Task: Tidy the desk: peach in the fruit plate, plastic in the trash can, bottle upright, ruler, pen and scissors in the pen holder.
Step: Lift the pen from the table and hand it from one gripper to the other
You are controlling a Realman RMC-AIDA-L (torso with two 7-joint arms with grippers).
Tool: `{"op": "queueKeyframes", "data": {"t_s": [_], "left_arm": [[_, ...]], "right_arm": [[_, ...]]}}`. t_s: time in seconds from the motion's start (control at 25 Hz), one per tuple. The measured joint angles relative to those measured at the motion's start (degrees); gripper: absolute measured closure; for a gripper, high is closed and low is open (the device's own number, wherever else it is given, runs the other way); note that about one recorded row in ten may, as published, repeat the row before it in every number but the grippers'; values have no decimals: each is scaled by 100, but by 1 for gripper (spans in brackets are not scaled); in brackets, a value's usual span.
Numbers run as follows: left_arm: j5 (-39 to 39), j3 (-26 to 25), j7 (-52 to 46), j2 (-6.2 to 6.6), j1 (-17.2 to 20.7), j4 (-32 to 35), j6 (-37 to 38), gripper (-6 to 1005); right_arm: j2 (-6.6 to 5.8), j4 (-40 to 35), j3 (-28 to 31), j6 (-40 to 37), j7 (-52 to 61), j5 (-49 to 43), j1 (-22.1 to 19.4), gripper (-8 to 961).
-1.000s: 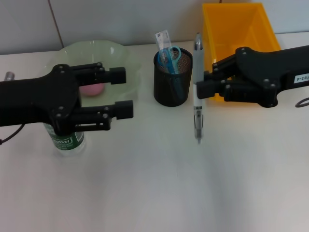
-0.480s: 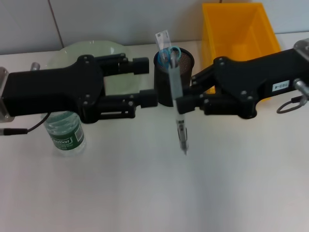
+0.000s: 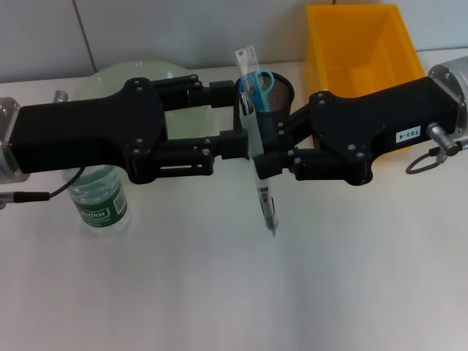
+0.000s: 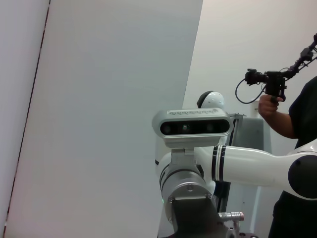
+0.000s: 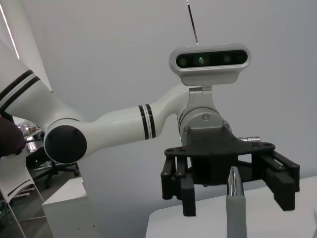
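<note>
Head view: we see the right gripper (image 3: 265, 165) at centre frame, its fingers closed on the pen (image 3: 259, 170), which hangs nearly upright with its clip end pointing down over the white desk (image 3: 234, 292), just in front of the black mesh pen holder (image 3: 272, 95). The holder already contains the blue-handled scissors (image 3: 262, 80) and the clear ruler (image 3: 247, 60). The left gripper (image 3: 232, 121) reaches in from the left with its fingers spread wide, empty, one finger on each side of the pen's upper part near the holder. The bottle (image 3: 99, 199) stands upright at lower left, partly under the left arm. The green fruit plate (image 3: 121, 75) shows behind that arm, and the yellow bin (image 3: 362, 44) sits at upper right.
</note>
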Motion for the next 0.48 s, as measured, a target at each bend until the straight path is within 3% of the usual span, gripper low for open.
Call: {"op": "queueKeyframes", "data": {"t_s": [0.48], "left_arm": [[-135, 227, 5, 0, -5, -6, -118, 320]], "right_arm": [[46, -72, 0, 1, -27, -11, 2, 827]]}}
